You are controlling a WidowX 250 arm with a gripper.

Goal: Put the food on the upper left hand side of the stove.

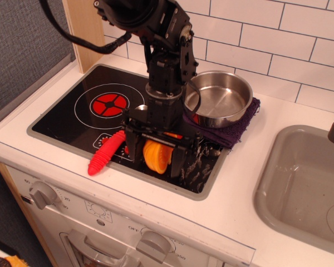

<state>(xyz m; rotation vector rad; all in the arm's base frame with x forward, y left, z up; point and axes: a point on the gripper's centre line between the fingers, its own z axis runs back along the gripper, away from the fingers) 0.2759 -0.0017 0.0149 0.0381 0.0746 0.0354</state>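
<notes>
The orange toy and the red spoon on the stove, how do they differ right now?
The orange toy is round and ribbed, standing on edge between the claw fingers. The red spoon is long and thin, lying flat and free to the claw's left. Both sit near the stove front edge.

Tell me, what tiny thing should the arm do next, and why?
Probably close its fingers on the orange toy. The gripper has its two fingers either side of the toy at the front edge of the stove, and they look not quite closed on it. The toy has to be gripped before it can go to the far left burner, which is bare.
</notes>
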